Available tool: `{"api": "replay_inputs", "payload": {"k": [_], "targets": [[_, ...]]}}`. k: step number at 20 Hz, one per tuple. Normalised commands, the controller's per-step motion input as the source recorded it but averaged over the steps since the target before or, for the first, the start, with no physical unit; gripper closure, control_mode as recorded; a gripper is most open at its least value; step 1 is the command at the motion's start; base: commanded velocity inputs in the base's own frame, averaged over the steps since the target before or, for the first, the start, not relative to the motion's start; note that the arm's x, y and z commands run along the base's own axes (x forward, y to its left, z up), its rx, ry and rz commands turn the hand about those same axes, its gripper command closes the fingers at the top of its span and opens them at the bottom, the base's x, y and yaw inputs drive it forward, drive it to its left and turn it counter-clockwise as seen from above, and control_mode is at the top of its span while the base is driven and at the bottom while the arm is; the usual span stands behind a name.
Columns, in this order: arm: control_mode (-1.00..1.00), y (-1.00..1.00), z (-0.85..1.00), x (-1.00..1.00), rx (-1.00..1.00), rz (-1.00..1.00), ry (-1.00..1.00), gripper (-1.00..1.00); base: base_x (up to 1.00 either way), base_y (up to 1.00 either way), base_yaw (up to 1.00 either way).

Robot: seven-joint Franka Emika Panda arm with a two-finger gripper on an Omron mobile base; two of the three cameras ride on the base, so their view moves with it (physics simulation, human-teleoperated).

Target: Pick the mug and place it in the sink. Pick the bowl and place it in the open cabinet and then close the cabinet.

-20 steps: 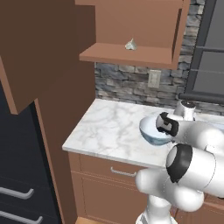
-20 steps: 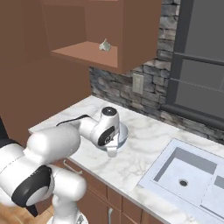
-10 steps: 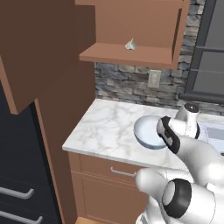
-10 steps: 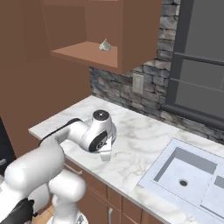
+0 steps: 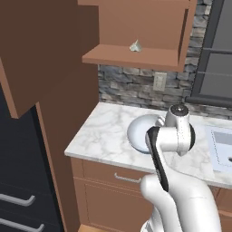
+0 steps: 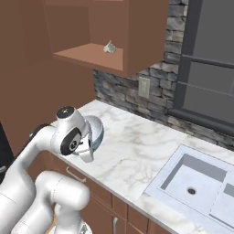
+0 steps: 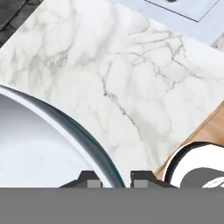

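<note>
Gripper (image 7: 113, 178): pinched on the bowl's rim, hand view.
Round blue-grey bowl (image 5: 141, 132): held up above the white marble counter (image 5: 102, 136).
Pale sink (image 6: 194, 183): right base view, four o'clock.

No text, label, brand, number or sign can be read anywhere in these pictures. The wall plate (image 5: 159, 81) at the upper centre of the left base view, on the stone wall, is blank. The bowl (image 5: 140, 132) near the middle of that frame carries no marking, and neither does the marble bench (image 6: 137, 141) across the centre of the right base view. The cabinet (image 6: 114, 32) at the top of that view has plain wooden faces, and the sink (image 6: 201, 183) at its lower right bears no lettering.
</note>
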Motion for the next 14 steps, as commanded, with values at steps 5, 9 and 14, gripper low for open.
{"api": "replay_inputs", "payload": {"k": [5, 9, 14], "targets": [[-1.0, 0.18, 0.84, -0.24, -0.02, -0.05, 0.0, 1.0, 0.0, 0.0, 0.0], [-1.0, 0.0, 0.88, -0.19, 0.0, -0.05, 0.0, 1.0, 0.0, 0.0, 0.0], [-1.0, 0.0, 0.84, -0.28, 0.0, -0.04, 0.0, 1.0, 0.0, 0.0, 0.0]]}}
